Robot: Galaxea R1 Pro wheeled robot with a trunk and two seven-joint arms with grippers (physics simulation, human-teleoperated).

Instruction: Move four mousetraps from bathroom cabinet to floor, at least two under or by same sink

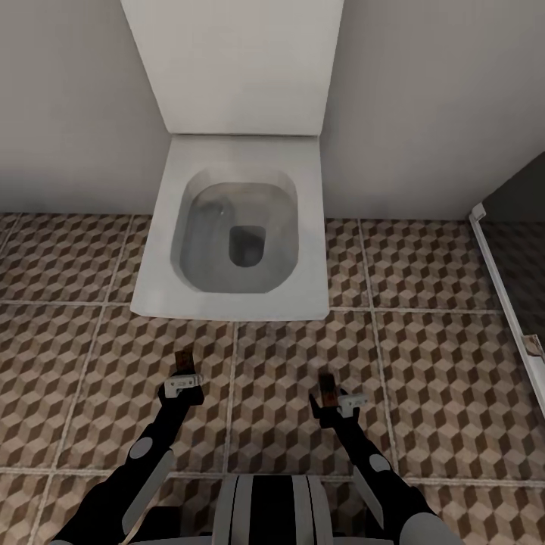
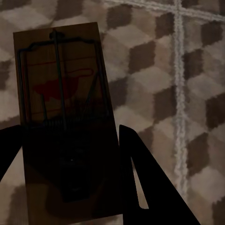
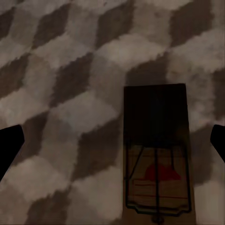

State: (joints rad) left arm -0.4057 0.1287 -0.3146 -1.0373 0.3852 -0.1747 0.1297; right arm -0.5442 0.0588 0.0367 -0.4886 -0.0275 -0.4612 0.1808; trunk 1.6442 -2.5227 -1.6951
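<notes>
While the robot is facing a white toilet [image 1: 235, 227] with its lid raised against the pale wall, both arms are reaching forward and down over the bathroom floor [image 1: 439, 356], whose tiles are showing the brown-and-beige cube pattern and light grout lines.

The left claw [image 1: 184, 377] is hanging over the floor just in front of the toilet's left corner, and a small brown board is sticking out from its tip. In the left wrist view that board is reading clearly as a mousetrap [image 2: 61, 98]: tan wood, dark wire parts, a red mark in the middle. The dark fingers [image 2: 140, 183] are flanking its near end, and the claw is gripping it, holding it above the tiles.

The right claw [image 1: 333, 399] is hanging over the floor in front of the toilet's right corner, likewise with a brown board at its tip. The right wrist view is showing a second mousetrap [image 3: 157, 159], its red mark and wire frame toward the near end. The two dark fingertips [image 3: 10, 147] are standing wide apart at the picture's edges, well clear of the trap's sides, so this claw is looking spread open.

At the far right a white shower frame [image 1: 503, 295] is running along the floor.
</notes>
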